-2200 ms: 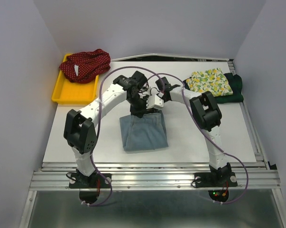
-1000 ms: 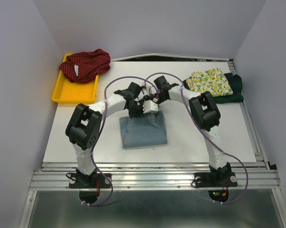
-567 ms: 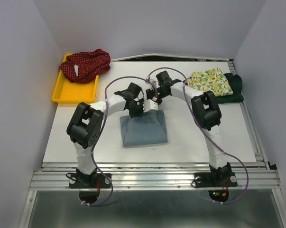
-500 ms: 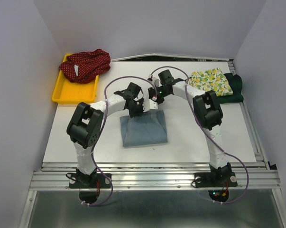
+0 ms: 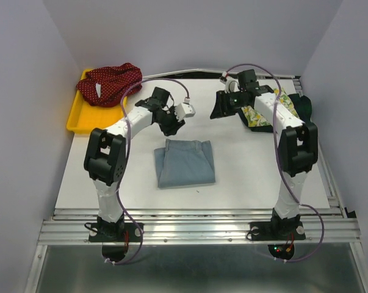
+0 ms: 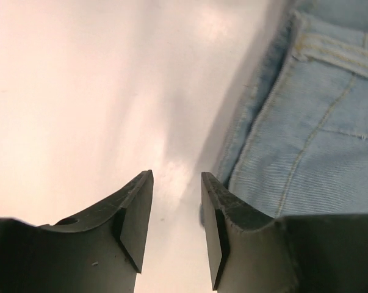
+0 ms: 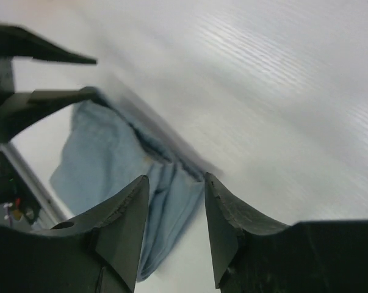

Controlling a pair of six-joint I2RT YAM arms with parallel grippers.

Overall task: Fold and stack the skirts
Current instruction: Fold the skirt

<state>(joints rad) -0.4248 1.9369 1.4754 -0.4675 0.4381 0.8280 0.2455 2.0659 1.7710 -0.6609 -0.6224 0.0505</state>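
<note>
Denim, light blue and folded to a compact rectangle, marks the piece in hand: the denim skirt (image 5: pixel 185 163) lies flat at the centre of the table (image 5: pixel 251 171), its long axis running left to right in the overhead frame. Note that both arms hang beyond its upper edge, touching no cloth. The left fingers (image 6: pixel 138 207) sit just off its upper-left corner, with the denim edge to their right in the wrist view. The right fingers (image 7: pixel 127 210) stand farther off, toward the upper right. Each pair is partly parted with nothing between. The lemon-print skirt (image 5: pixel 254 116) lies folded at the upper right, resting partly on the dark green skirt (image 5: pixel 306 108), under the right arm. The red dotted skirt (image 5: pixel 110 82) is heaped unfolded in the yellow tray (image 5: pixel 80 122) at the upper left. Judge accordingly: to join the stack, the denim must travel up and rightward, and your right arm is nearer that stack. For fetching the red piece, your left arm is nearer.
</note>
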